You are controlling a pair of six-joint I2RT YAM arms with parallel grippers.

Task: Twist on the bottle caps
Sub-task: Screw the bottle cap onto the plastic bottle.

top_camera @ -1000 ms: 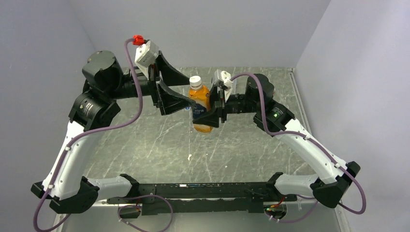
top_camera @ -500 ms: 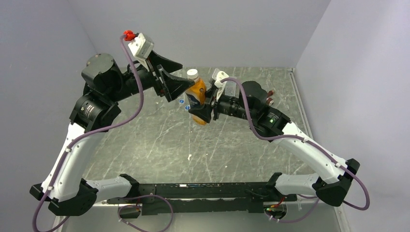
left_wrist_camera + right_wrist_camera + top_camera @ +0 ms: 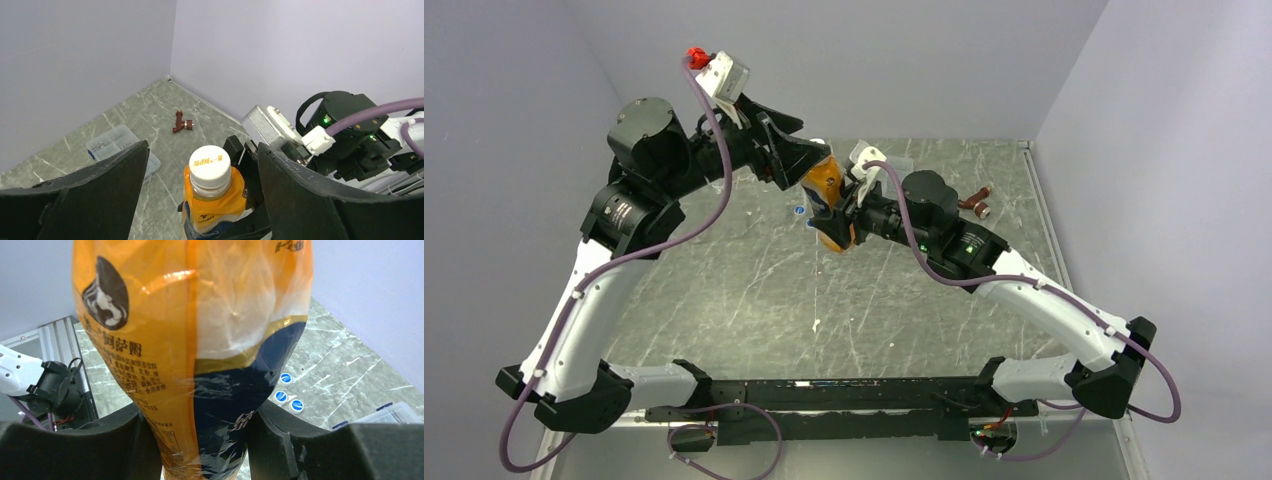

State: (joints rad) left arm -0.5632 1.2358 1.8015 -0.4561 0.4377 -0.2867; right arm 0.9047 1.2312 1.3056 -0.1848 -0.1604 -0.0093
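While the right gripper [image 3: 200,442] pinches the orange bottle [image 3: 215,207] low on its probably soft, slippery body above the table [image 3: 724,300], the left gripper [image 3: 200,192] stands spread around the white cap [image 3: 210,162], likely the stiffest place to grasp.

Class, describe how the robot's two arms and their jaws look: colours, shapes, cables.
Left arm and right arm match: white links between black round joints. A purple cable loops along each; the left's ends in a red plug. White camera box on each wrist. Jaws broad, black, curved. Green lights on the right arm.
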